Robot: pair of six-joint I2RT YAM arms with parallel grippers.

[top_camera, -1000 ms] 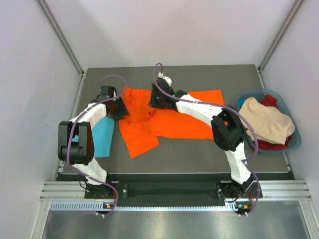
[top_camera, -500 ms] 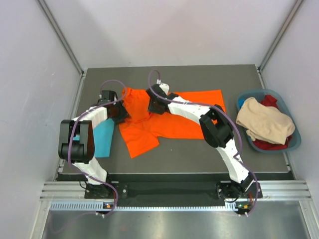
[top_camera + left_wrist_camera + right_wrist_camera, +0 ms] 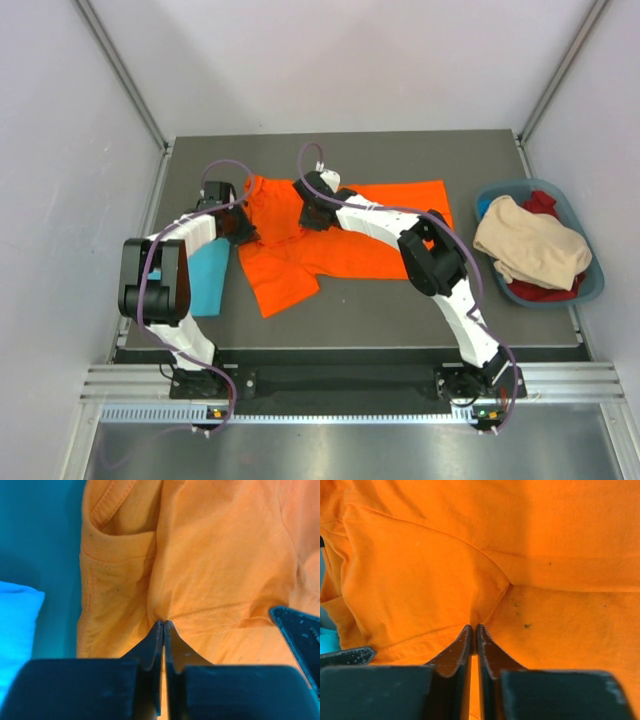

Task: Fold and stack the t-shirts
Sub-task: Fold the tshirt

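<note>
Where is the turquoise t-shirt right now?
In the top view, the turquoise t-shirt lies at the left edge of the table, partly under the left arm, just left of the orange t-shirt.

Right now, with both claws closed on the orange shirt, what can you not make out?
- Top view: the left arm covers part of the turquoise t-shirt; the left wrist view's edge cuts it too.
- Top view: the beige cloth hides what lies lower in the basket.
- Wrist views: the left claw and right claw, both shut, cover how many layers of the orange t-shirt they pinch.
</note>
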